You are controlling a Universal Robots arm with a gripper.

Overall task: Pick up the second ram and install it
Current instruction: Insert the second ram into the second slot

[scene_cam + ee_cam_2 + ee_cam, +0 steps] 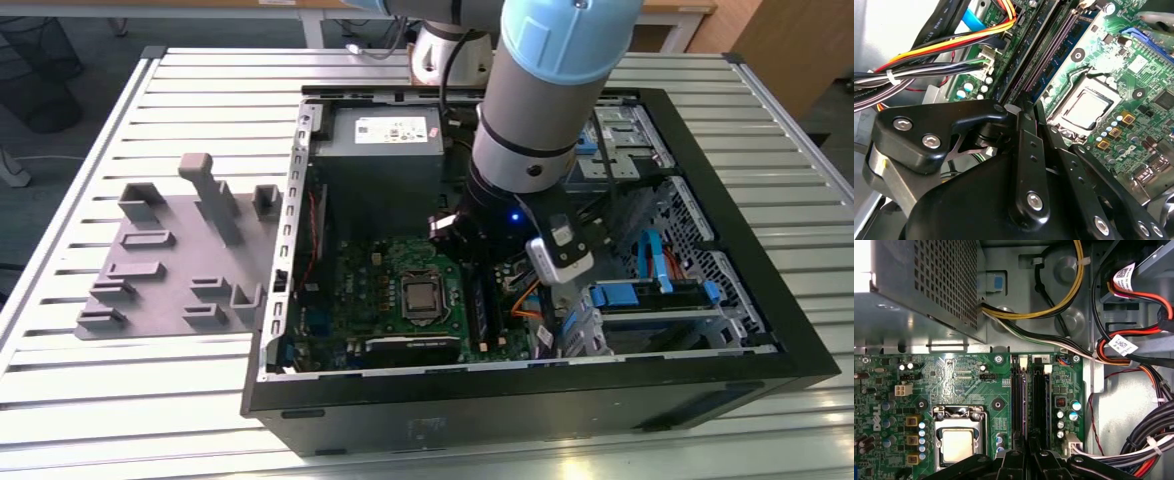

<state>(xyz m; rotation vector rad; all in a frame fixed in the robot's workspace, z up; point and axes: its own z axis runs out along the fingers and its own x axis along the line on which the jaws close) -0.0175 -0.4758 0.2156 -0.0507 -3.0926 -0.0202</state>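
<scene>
grey slatted metal forms the desk (160,400) in the exterior view, and an open black computer case (747,330) lies on it. the motherboard's cpu socket (424,297) sits low in the case. the power supply (380,135) is beyond the cpu socket, at the far end of the case. a grey plastic tray (147,280) with upright blocks stands on the desk well apart from the cpu socket, outside the case on the exterior view's left. the arm (547,90) reaches down into the case, and its end effector (481,262) is low over the board, just beside the cpu socket on the exterior view's right.

in the second wrist view the black linkages of the end effector (1026,107) draw together to a narrow tip. the tip is just beside the cpu socket (1086,107), at the near end of the long black memory slots (1054,45). a bundle of coloured cables (949,45) runs on the far side of the slots from the cpu socket.

in the first wrist view the end effector (1027,454) is beside the cpu socket (956,442), on the side toward the cable bundles (1154,440). its fingers (1013,458) are nearly together. the second ram (1026,405) shows as a thin green edge standing among the black memory slots (1039,400) beside the cpu socket. it runs straight in between the fingers, which hold it. how deep it sits in its slot cannot be told.
</scene>
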